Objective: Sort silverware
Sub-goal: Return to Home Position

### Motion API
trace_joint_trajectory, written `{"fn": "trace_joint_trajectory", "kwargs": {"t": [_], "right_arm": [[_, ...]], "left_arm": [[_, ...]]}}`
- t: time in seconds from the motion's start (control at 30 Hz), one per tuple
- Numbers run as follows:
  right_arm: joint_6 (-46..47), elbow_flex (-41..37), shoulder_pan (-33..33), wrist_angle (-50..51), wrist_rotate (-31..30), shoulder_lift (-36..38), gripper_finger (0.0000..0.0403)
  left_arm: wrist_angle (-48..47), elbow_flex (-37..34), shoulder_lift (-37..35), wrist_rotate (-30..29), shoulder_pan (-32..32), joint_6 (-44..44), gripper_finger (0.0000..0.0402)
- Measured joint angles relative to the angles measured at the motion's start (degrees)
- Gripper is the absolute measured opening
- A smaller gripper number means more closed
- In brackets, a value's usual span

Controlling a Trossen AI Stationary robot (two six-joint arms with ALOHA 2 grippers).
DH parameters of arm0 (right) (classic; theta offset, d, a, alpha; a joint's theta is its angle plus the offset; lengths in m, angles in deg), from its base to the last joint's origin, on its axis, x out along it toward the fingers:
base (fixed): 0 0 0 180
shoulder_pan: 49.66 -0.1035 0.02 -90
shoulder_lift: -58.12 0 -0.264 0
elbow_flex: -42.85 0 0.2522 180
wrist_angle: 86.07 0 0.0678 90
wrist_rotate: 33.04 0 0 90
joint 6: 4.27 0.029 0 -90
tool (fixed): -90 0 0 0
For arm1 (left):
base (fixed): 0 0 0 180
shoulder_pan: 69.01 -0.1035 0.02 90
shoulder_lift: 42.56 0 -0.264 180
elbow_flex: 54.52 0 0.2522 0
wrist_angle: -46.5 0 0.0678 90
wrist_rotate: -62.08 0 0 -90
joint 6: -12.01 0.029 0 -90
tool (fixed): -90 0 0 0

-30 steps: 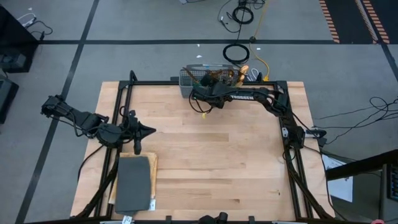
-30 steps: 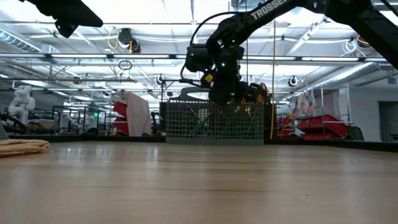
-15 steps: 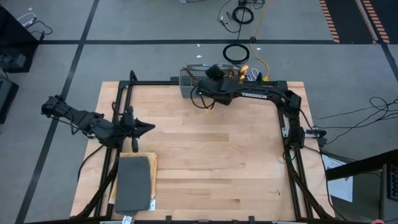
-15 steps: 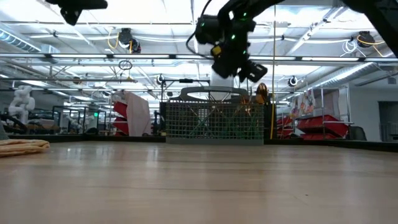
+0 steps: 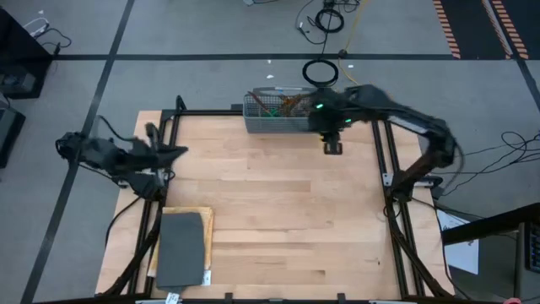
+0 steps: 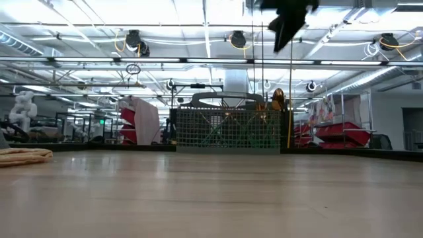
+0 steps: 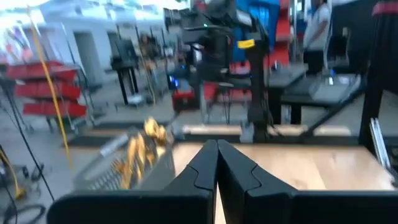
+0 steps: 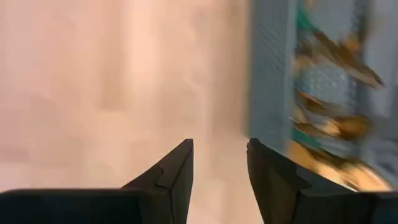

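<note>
The silverware [image 5: 295, 103] stands in the grey mesh caddy [image 5: 274, 111] at the table's far edge, gold heads up [image 6: 277, 99], teal handles down inside [image 8: 329, 93]. My right gripper [image 5: 332, 145] hangs high over the table, just right of the caddy and nearer than it. It points down, open and empty [image 8: 221, 149]. In the low view it shows at the top [image 6: 287, 20]. My left gripper [image 5: 177, 152] is at the table's left edge, shut [image 7: 217, 165] and holding nothing. It faces the caddy [image 7: 137, 155].
A dark grey mat [image 5: 181, 249] lies on a tan cloth at the near left corner; the cloth's edge shows in the low view [image 6: 23, 155]. Black frame rails [image 5: 380, 160] run along the table's sides. Bare wood [image 5: 278, 211] spans the middle.
My right gripper has risen from the caddy's right half and swung toward the table's right, past the caddy's right end. My left gripper has drawn back toward the table's left and far edges.
</note>
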Motion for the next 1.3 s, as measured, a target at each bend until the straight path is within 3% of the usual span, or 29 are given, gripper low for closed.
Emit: {"fn": "trace_joint_trajectory", "kwargs": {"t": [0.13,0.33,0.43,0.67,0.87,0.97,1.1,1.3], "right_arm": [[1.19,0.0,0.63,-0.35,13.15,7.63,0.0139],[0.8,-6.54,0.59,-4.33,21.19,22.12,0.0139],[1.79,-14.79,0.59,-10.95,23.51,32.22,0.0139],[8.67,-36.97,0.54,-30.41,24.78,55.04,0.0139],[16.52,-55.51,0.48,-52.98,27.47,71.25,0.0139],[20.39,-63.48,0.48,-63.03,27.52,76.26,0.0139],[23.98,-72.0,0.46,-68.43,27.79,79.93,0.0139],[29.65,-81.55,0.33,-77.81,32.36,81.83,0.0139]], "left_arm": [[-0.37,0.39,-7.14,0.44,-0.01,3.28,0.0011],[-3.38,0.39,-18.39,5.67,0.0,3.75,0.0011],[-4.27,0.45,-22.11,9.18,-0.02,3.7,0.0011],[-5.26,0.2,-21.87,15.41,-0.04,5.96,0.0011],[-5.42,-1.86,-21.86,18.91,0.0,4.73,0.0011],[-5.44,-3.29,-22.07,22.61,-0.02,4.26,0.0011],[-5.55,-6.58,-22.08,27.4,-0.01,3.81,0.0011],[0.14,-11.15,-22.12,28.13,0.0,1.67,0.0011]]}}
